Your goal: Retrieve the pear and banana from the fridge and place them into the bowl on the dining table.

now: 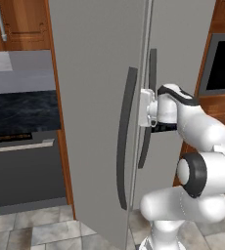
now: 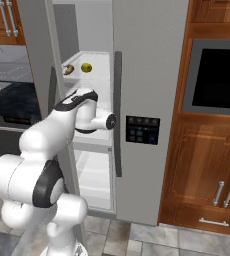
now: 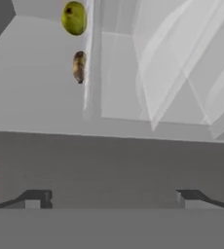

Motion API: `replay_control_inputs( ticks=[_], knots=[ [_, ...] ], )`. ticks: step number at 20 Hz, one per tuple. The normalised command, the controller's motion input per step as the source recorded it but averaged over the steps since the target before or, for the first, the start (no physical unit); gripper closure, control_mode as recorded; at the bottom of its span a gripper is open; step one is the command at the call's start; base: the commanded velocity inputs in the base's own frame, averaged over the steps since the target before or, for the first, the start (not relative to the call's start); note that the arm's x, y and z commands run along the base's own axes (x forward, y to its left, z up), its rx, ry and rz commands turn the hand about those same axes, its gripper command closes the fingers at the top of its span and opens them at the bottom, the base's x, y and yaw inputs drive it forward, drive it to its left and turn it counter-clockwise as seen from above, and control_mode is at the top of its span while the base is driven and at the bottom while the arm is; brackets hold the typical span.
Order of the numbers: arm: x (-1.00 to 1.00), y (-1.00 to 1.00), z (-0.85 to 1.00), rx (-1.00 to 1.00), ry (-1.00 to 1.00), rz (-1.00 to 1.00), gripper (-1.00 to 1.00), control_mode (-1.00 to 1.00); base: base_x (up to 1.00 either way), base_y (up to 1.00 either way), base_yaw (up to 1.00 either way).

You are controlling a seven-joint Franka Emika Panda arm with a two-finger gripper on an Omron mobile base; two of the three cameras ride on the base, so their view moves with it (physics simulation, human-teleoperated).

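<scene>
**Fruit still shelved, door ajar**

Your fridge [image 2: 152, 75] stands partly open — reach in carelessly and the arm clips its door. Pear [image 2: 86, 67] and banana [image 2: 68, 69] lie side by side on the shelf; the gripper [image 3: 111, 197] jaws gape empty.

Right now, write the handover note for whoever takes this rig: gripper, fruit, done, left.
Gripper: open, empty, fingers spread wide, at the gap of the partly open fridge.
Pear and banana: side by side on an upper fridge shelf, untouched.
Done: left fridge door swung open.
Left: reach in, grasp each fruit, carry both to the bowl on the dining table; neither bowl nor table is in sight from here.
</scene>
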Motion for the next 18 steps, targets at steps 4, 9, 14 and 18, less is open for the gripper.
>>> replay_control_inputs(
  ticks=[4, 9, 14, 18],
  knots=[
    [-0.92, 0.44, 0.00, 0.00, 0.00, 0.03, -1.00, -1.00, 0.00, 0.00, 0.00],
    [-0.99, 0.55, 0.00, 0.00, 0.00, 0.05, -1.00, -1.00, 0.00, 0.00, 0.00],
    [-0.73, 0.87, 0.00, 0.00, 0.06, 0.10, -1.00, -1.00, 0.00, 0.00, 0.00],
    [-0.37, 0.98, 0.01, 0.00, 0.15, 0.13, -1.00, -1.00, 0.00, 0.00, 0.00]
  ],
)
